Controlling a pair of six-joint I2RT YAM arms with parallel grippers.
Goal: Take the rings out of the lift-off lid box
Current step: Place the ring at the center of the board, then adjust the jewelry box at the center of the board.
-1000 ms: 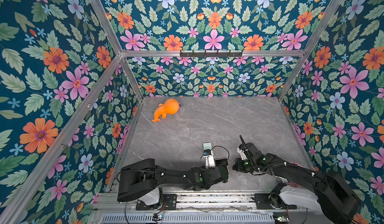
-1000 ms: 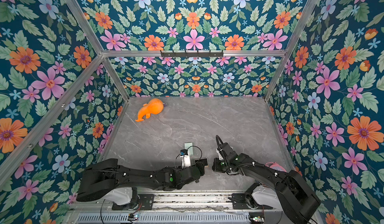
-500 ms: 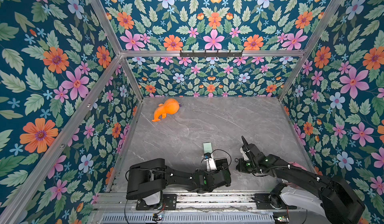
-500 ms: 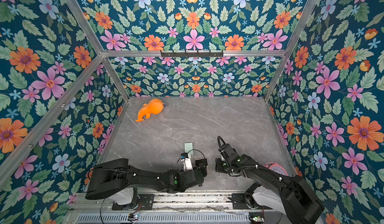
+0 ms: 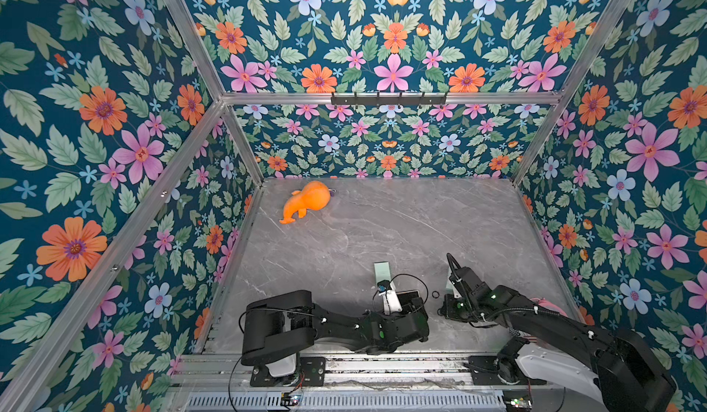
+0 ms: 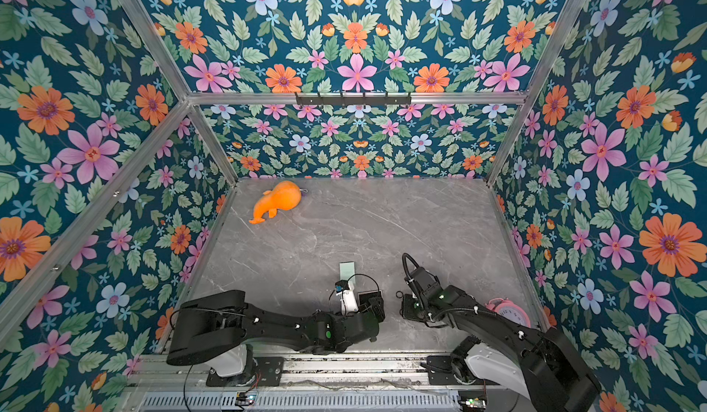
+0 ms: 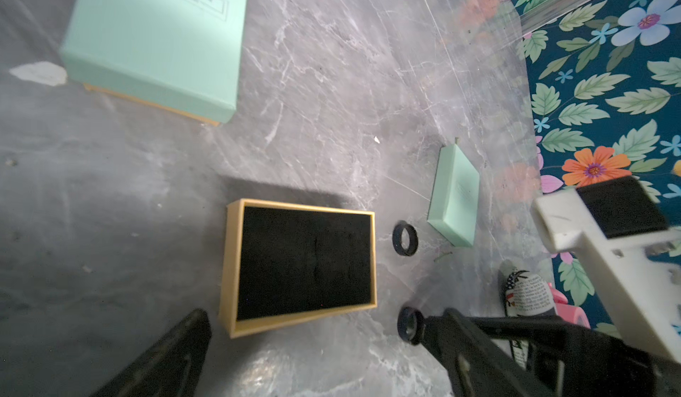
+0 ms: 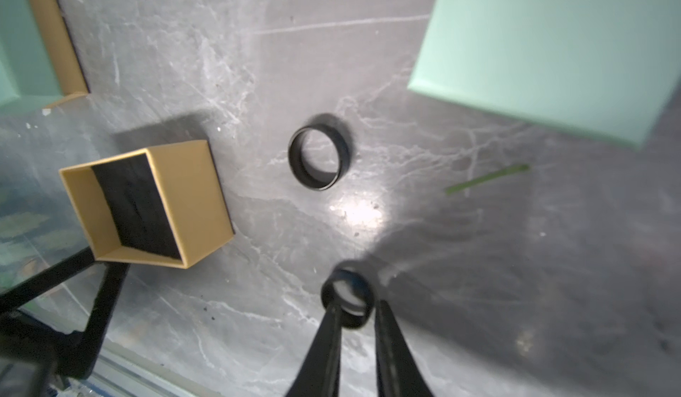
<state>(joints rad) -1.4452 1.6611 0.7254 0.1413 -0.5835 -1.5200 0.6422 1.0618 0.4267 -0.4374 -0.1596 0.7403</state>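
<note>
Now the right gripper (image 8: 355, 305) has lowered the second ring (image 8: 328, 290) to the table (image 8: 184, 63) near the first ring (image 8: 320, 183), jaws narrow (gripping or not, I cannot tell). Wide open, the left gripper (image 5: 399, 299) hovers above the box (image 7: 232, 266), seemingly empty, so unloading looks almost finished.

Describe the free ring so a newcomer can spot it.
Find the open tan box with black lining. Between it and the small mint box, a black ring lies alone on the grey table. The other ring sits at the right fingers' tips; this one has nothing around it.
</note>
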